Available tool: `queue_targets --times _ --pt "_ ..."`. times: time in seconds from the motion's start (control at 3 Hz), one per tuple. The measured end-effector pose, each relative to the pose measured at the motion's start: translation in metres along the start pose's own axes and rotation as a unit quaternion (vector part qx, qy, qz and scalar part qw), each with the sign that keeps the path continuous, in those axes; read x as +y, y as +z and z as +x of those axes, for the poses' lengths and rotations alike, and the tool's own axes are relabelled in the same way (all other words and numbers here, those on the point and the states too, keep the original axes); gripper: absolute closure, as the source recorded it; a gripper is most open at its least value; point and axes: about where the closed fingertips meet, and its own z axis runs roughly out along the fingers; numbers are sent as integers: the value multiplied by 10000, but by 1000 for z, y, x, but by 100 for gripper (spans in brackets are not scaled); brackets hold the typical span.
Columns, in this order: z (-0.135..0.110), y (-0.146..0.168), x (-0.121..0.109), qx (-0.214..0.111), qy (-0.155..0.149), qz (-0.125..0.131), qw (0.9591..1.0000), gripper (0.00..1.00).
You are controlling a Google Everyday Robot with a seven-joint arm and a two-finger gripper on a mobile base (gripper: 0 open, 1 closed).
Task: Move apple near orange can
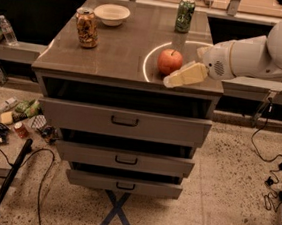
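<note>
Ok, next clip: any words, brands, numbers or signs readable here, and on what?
Nothing in the camera view can be read as words.
Orange can: mottled print, too blurred to read.
Green can: label too blurred to read.
Packets on the floor: too small to read.
Blue tape cross on the floor: a mark, not lettering.
Gripper, at the apple's front right: no marking visible.

Two cans [86, 27] [185, 14], one apple [170, 62], one bowl [180, 77] seemingly alongside
</note>
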Motion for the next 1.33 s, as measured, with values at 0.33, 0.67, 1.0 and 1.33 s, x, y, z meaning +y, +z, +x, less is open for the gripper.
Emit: queue_targets --times 0.33,0.67,1.0,1.33 --pt "-10 35 -8 -287 -53 -16 9996 0" --pt "-10 62 -25 -466 -27 -34 9989 12" --pt "-10 80 -45 -646 45 -59 9979 36" --pt "-12 94 -52 -695 110 -188 9973 60"
